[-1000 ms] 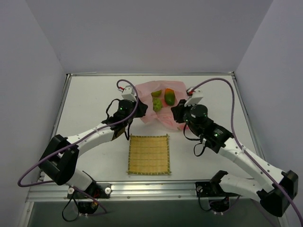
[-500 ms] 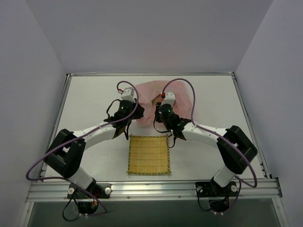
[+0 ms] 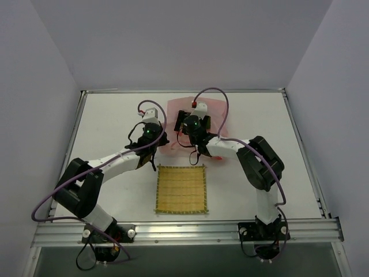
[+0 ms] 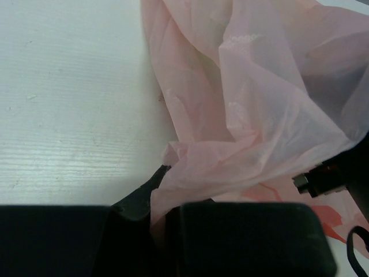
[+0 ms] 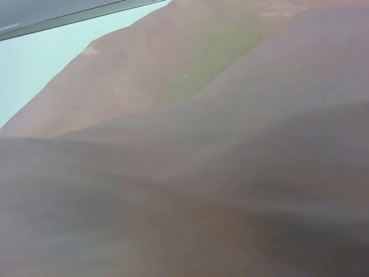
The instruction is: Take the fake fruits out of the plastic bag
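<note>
The left gripper (image 4: 158,214) pinches the plastic bag (image 4: 253,115) by its edge, likely to anchor it. The right gripper (image 3: 184,129) is spread.

The plastic bag (image 3: 174,109) is translucent pale pink, printed with red fruit shapes (image 4: 323,216). In the right wrist view a dull yellow-green tinge shows through its film. The mat (image 3: 181,188) is straw yellow with fine horizontal slats and a darker olive border. The table (image 3: 109,121) is white, the arms (image 3: 112,164) white with black joints, their cables (image 3: 212,89) purple, and the walls (image 3: 173,46) pale lavender-grey.
</note>
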`<state>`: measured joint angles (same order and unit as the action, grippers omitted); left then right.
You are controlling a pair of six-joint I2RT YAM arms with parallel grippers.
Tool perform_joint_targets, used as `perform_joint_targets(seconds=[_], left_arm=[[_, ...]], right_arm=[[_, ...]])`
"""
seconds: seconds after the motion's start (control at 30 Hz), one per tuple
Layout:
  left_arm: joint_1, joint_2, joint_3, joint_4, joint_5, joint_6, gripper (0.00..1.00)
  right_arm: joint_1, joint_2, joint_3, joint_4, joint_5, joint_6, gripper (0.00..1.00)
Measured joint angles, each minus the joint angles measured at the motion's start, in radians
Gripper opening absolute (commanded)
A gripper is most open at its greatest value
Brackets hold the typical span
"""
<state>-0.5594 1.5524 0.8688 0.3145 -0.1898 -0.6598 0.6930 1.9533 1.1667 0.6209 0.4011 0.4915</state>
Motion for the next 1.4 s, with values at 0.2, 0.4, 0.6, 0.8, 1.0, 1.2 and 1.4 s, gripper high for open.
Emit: perform_joint_targets(seconds=[0.2,0.4,0.6,0.8,1.0,1.2,1.4], left_arm=[[0.000,0.024,0.000,0.004,0.002,0.002,0.02],[0.000,0.034,-0.012,0.021,0.010,0.002,0.02],[0.002,0.034,-0.021,0.035,0.023,0.002,0.02],[0.015,0.035,-0.031,0.042,0.036,0.002,0.02],[0.047,0.040,-0.029,0.045,0.063,0.002,0.02],[0.113,0.047,-0.029,0.092,0.138,-0.010,0.02],[0.132,0.048,-0.028,0.126,0.200,-0.030,0.02]], right_arm=[[-0.035,0.112,0.072,0.019,-0.023,0.057,0.90],[-0.073,0.219,0.147,0.055,-0.077,0.091,0.91],[-0.100,0.297,0.182,0.160,-0.158,0.104,0.72],[-0.117,0.330,0.174,0.263,-0.224,0.110,0.41],[-0.110,0.202,-0.014,0.300,-0.242,0.083,0.38],[-0.059,-0.016,-0.135,0.205,-0.256,0.036,0.38],[0.015,-0.238,-0.278,0.116,-0.310,0.022,0.38]])
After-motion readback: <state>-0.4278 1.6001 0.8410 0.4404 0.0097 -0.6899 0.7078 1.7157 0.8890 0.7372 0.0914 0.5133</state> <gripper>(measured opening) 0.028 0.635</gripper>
